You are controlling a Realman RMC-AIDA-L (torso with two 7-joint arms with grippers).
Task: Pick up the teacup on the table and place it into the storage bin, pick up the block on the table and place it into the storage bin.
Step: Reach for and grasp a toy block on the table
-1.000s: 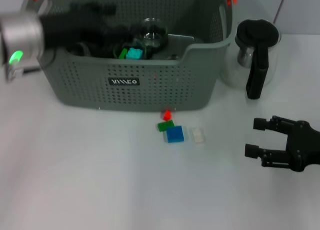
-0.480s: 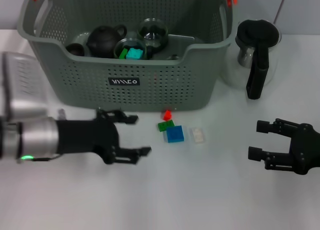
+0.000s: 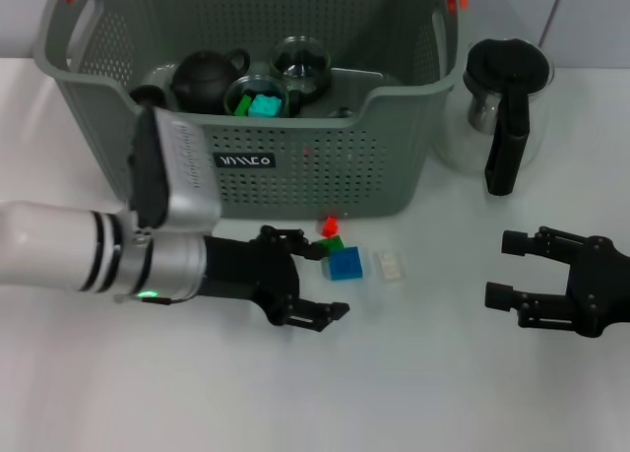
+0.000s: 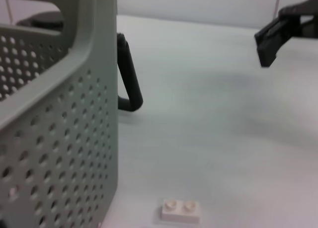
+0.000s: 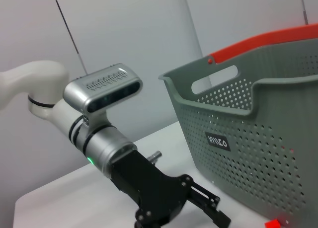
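Observation:
The grey storage bin [image 3: 295, 166] stands at the back of the table. It holds a black teapot, a glass teacup [image 3: 300, 63] and a second glass cup with a teal block [image 3: 264, 104] in it. On the table in front of it lie a red block [image 3: 329, 224], a green one [image 3: 327, 244], a blue one [image 3: 345, 264] and a pale one [image 3: 392, 267]. My left gripper [image 3: 332, 281] is open at table level, its fingers reaching to the blue block's left side. The pale block [image 4: 181, 210] shows close in the left wrist view. My right gripper [image 3: 504, 270] rests open at the right.
A glass kettle [image 3: 504, 102] with a black lid and handle stands right of the bin. The bin wall [image 4: 54, 138] rises close beside my left wrist. In the right wrist view my left gripper [image 5: 198, 203] is low in front of the bin [image 5: 258, 128].
My left arm came down from over the bin to the table, then slid right toward the blocks with its fingers open. The right gripper has barely shifted.

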